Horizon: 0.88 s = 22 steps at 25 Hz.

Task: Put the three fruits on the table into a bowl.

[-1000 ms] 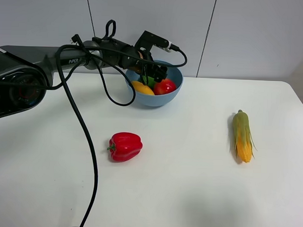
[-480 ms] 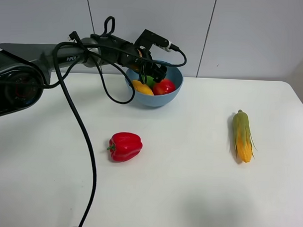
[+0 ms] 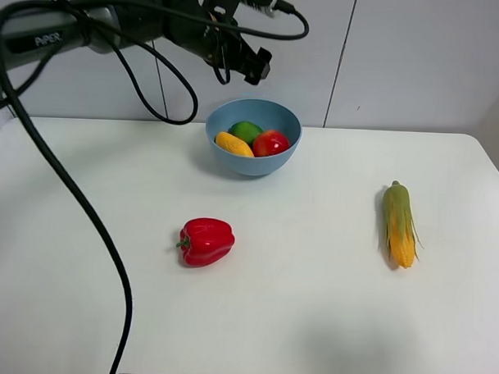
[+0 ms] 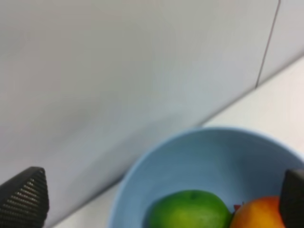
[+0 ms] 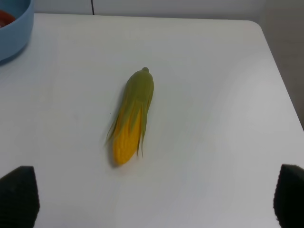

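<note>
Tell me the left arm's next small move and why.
Probably draw the left gripper back toward its own side: it is open, empty and above the bowl, which already holds the lime, mango and red fruit.

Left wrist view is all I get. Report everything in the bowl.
Observer: Beside the lime and mango, a red pomegranate lies in the bowl.
Operator: Say what remains on the table.
Observer: A red bell pepper lies on the table in front of the bowl, apart from it.
Operator: Report anything else.
Observer: A corn cob lies far to the right.
</note>
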### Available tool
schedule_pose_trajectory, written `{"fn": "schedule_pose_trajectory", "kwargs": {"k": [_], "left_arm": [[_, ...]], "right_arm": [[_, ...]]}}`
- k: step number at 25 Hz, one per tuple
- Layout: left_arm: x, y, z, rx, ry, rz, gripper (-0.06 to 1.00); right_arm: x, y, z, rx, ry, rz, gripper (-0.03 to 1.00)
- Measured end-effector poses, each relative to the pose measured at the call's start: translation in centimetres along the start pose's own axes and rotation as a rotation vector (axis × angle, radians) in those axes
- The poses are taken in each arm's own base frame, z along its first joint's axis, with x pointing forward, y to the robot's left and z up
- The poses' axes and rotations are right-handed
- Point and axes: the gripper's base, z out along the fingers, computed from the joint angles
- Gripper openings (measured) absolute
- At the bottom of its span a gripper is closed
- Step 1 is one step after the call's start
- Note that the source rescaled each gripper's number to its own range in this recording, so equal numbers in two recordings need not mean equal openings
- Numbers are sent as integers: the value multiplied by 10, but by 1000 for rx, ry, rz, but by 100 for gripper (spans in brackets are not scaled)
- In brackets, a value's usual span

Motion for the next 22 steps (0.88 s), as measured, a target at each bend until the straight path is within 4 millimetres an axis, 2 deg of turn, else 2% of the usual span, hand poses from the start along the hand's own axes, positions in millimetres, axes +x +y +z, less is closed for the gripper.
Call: {"fn": "schedule_pose_trajectory", "kwargs": {"k": [6,12,16,22], "left_arm": [[-32,14,-60,-55,14,61,99],[-53,45,-127,-124,28,30,98],[-56,68,-167,-178,62,-9,99],[-50,96,-222,-273,160,-50,99]], "right_arm": [[0,0,0,0,0,0,100],[0,0,0,0,0,0,100],[0,0,0,0,0,0,100],[0,0,0,0,0,0,100]]}}
